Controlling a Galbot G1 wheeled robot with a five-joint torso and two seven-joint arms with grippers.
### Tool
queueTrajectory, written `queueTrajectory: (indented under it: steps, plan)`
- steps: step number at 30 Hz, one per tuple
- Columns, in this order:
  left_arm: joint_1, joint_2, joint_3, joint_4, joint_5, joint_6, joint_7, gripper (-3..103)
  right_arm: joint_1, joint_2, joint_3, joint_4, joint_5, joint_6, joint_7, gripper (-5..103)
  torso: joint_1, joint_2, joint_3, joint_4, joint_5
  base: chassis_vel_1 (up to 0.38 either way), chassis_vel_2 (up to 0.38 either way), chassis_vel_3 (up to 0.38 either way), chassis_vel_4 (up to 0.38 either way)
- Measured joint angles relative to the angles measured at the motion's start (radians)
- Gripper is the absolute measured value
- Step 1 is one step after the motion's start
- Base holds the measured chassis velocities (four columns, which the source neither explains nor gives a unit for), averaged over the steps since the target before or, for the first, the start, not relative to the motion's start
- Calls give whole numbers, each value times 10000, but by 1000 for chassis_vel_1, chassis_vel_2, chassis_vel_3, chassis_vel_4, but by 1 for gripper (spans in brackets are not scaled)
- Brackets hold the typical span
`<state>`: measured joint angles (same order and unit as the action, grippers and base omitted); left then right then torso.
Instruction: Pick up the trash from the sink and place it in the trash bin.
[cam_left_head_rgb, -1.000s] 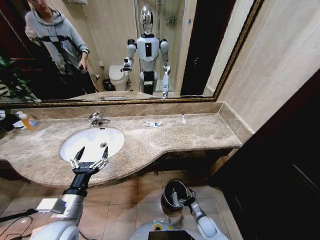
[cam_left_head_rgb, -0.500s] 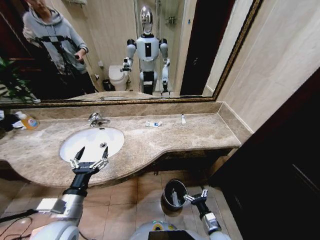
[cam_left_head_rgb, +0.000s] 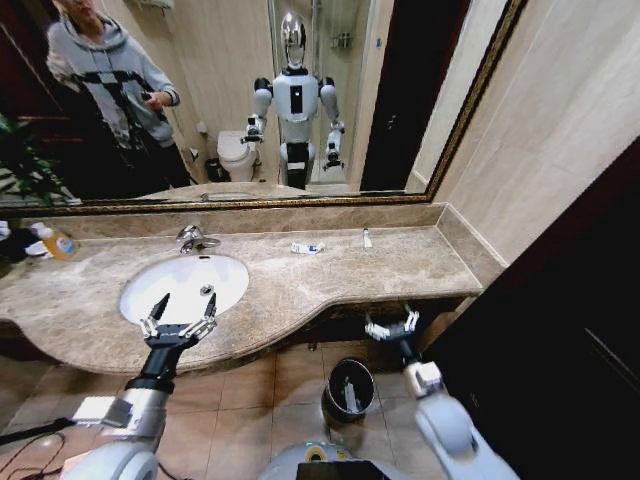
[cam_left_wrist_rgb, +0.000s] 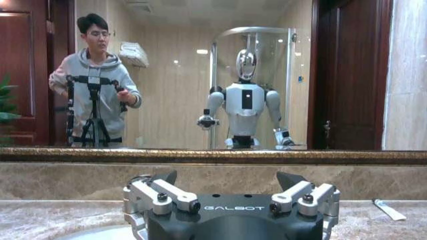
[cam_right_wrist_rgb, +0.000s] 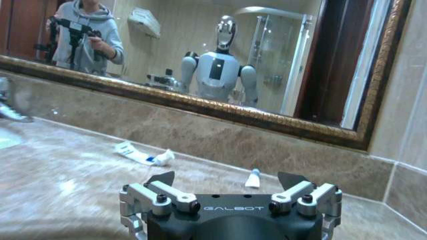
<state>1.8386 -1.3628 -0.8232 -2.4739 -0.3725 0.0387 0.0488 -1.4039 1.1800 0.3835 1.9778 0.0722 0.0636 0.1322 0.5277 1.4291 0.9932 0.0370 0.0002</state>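
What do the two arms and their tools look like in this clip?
Both tools, left and right, have silver metal finger linkages with dark pointed tips on a black body marked GALBOT. The forearms are black near the wrist, then light grey and rounded.

The trash bin stands on the floor below the sink.

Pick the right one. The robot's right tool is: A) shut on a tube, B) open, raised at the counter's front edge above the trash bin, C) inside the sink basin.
B: the right tool is open and empty at the counter edge, above the trash bin.
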Motion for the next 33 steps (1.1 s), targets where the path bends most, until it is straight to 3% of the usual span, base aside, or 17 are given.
queueTrajectory:
  steps: [4,12,20,25,33]
  plan:
    - [0,0,0,0,1,0,0,100,1357,-26,-364,-643,372,-557,-106,100,0,0,0,0,-1,0,0,0,0]
    - [-1,0,0,0,0,0,-1,100,3409,-293,-927,-2084,568,-722,-504,100,0,0,1,-2,-1,0,0,0,0]
    - [-1,0,0,0,0,0,0,100,5507,-193,-1776,-3304,2072,-2025,-503,100,0,0,0,-2,-4,0,0,0,0]
    - [0,-1,0,0,0,0,0,100,7264,304,-2292,-4834,2818,-3002,124,100,0,-1,0,-1,-4,0,0,0,0]
    - [0,0,0,0,0,0,0,100,8650,1073,-2358,-6953,2963,-3138,114,100,-1,-1,0,-2,-2,0,0,0,0]
